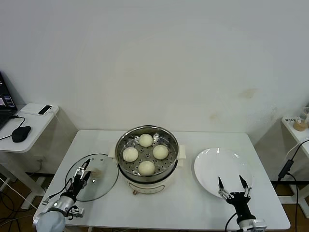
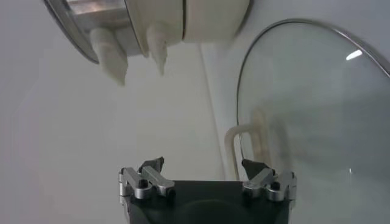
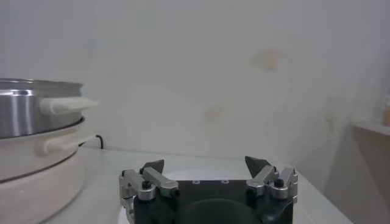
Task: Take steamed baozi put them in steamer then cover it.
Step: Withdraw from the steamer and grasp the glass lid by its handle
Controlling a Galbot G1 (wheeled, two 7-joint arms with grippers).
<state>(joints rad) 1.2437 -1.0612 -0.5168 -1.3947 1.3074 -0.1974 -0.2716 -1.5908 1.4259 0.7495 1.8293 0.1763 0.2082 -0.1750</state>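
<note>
Since all four buns (image 1: 146, 154) already sit in the steamer (image 1: 147, 180), only the lid (image 1: 104, 166) remains, just ahead of the left gripper (image 1: 86, 170); both left and right gripper (image 1: 232, 183) are wide open, empty. Glass lid may slip if its handle (image 2: 244, 149) is gripped off-centre.

On the table (image 1: 193, 212) the steamer (image 1: 147, 180) stood near the middle, with four buns (image 1: 146, 140) lying on the tray inside it. The lid (image 1: 99, 177) lay flat on the table just to the steamer's left, and a plate (image 1: 212, 164) lay to its right. A side desk (image 1: 29, 125) stood further left, bearing a mouse (image 1: 21, 134).
</note>
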